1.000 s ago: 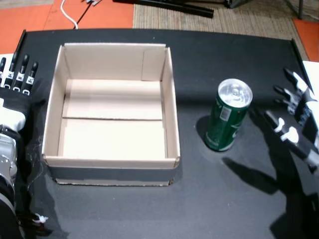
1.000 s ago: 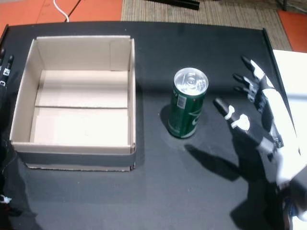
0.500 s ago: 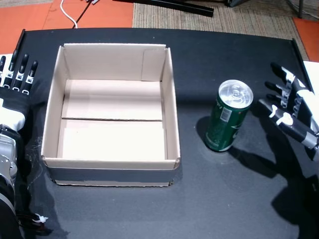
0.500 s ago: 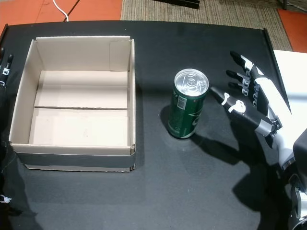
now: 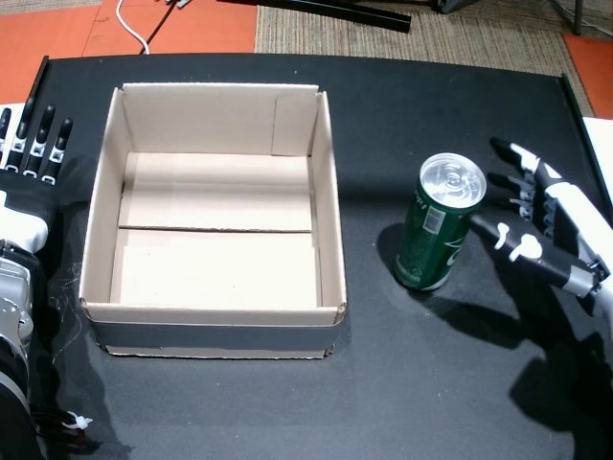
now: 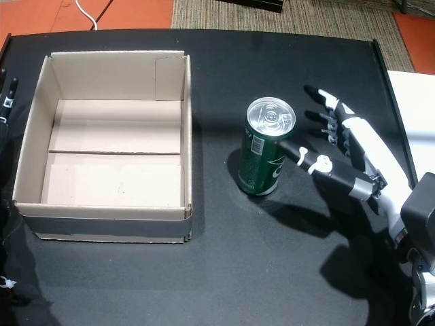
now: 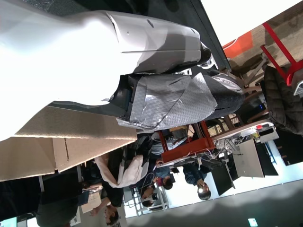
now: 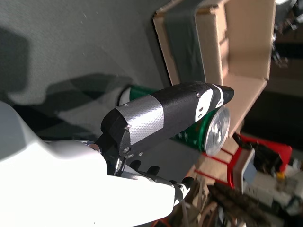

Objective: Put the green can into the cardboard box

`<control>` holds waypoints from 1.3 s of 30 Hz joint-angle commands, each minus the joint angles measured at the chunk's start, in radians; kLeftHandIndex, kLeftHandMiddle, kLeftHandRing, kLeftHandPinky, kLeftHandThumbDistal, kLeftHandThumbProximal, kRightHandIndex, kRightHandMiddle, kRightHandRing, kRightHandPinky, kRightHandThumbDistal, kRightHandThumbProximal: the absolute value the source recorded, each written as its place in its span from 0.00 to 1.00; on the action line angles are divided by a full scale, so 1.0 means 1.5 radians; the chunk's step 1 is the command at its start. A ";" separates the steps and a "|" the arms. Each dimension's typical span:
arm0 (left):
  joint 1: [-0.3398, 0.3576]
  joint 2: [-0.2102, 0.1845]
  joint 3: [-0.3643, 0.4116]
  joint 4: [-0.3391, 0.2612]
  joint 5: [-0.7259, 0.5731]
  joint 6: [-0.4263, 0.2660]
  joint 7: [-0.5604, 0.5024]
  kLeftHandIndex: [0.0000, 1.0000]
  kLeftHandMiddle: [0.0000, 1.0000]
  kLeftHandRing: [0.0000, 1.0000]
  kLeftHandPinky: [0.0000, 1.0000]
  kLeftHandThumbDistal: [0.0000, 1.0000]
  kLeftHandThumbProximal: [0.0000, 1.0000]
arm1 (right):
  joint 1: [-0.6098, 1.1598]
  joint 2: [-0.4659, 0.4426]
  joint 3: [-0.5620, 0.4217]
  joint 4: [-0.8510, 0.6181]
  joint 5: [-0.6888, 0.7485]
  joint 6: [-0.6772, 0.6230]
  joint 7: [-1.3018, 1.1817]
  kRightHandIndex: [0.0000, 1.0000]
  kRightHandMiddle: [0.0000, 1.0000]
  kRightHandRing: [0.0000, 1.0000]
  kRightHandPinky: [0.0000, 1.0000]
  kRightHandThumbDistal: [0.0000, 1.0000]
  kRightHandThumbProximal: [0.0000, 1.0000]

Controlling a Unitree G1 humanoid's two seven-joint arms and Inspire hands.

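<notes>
No legible text, even on green can (image 5: 436, 235).

glossy metal green can (image 5: 436, 226), matt cardboard box (image 5: 215, 222) – smooth black table (image 5: 421, 383), woven rug (image 5: 460, 38)

Right hand (image 8: 142, 156): fills the lower left; white shell, fingers apart, holding nothing.
Thumb (image 8: 165, 118): black with a silver-grey wrap and a white patch near the tip, stretched across the can's side.
Green can (image 8: 199, 132): behind the thumb, silver top facing right, body partly hidden; contact with the thumb cannot be told.
Cardboard box (image 8: 222, 42): upper right, open, a dark band along one wall.
Bench (image 8: 71, 47): dark surface carrying shadows by the can.
</notes>
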State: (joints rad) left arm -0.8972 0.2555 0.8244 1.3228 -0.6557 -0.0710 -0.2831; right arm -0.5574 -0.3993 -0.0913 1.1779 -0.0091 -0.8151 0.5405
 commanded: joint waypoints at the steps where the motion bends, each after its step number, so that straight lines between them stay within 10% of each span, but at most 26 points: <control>1: 0.004 0.001 -0.001 0.005 0.003 -0.002 -0.001 0.65 0.63 0.71 0.93 0.00 1.00 | -0.006 -0.008 0.009 -0.001 -0.011 -0.004 0.002 0.92 0.96 1.00 1.00 1.00 0.59; 39: 0.005 0.000 0.006 0.006 -0.002 -0.004 -0.004 0.58 0.58 0.67 0.90 0.00 0.95 | -0.190 0.031 0.097 0.081 -0.113 0.159 -0.011 0.92 0.94 0.98 1.00 1.00 0.55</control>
State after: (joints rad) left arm -0.8973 0.2547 0.8324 1.3230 -0.6591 -0.0718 -0.2847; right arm -0.8350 -0.3554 0.0552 1.2927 -0.1765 -0.5814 0.5140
